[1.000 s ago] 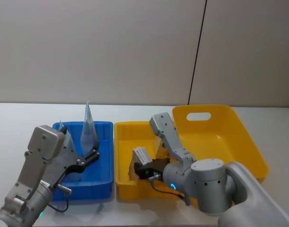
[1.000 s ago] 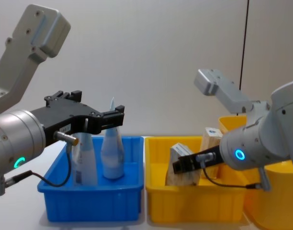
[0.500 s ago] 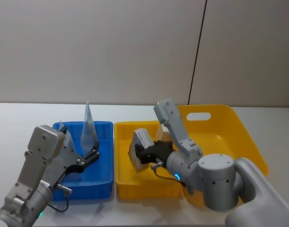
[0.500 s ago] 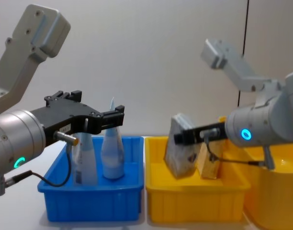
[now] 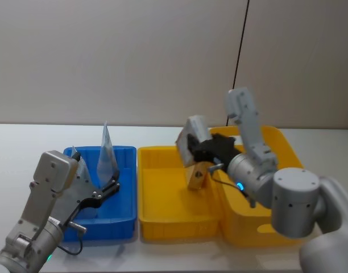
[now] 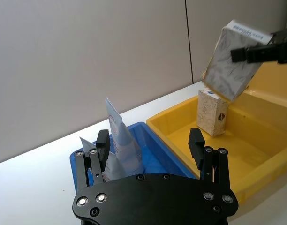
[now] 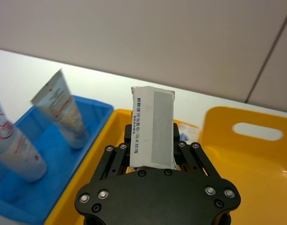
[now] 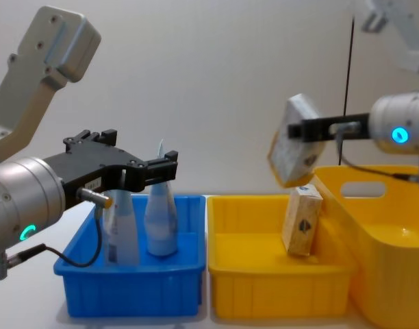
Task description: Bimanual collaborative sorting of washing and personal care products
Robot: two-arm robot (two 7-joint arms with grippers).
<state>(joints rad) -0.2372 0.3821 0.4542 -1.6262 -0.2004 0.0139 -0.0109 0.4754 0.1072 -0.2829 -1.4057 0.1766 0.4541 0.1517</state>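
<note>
**Carton lifted clear of the yellow tray**

The right pincer (image 8: 309, 130) is pinching a carton (image 8: 290, 142) by its sides. It has carried the carton up out of the yellow tray (image 8: 264, 301), where it sat low a second ago. The carton now hangs tilted in the upper right of the chest view, above the tray's right end and beside the basket (image 8: 394, 226). A second carton (image 8: 302, 219) stands leaning at that end of the tray, below the lifted one and apart from it.

The left pincer (image 6: 149, 143) has not moved. It sits spread at the lower left of the head view, gripping nothing. The two tubes (image 5: 106, 154) (one bears a red circle) stand upright in the blue tray (image 5: 120, 223) on the surface (image 5: 26, 142), just beyond its fingers.

The lift suggests this carton is being re-sorted, perhaps into the basket or toward a hand-over; I cannot tell which. The tubes look already placed, so the cartons seem to be the work left
</note>
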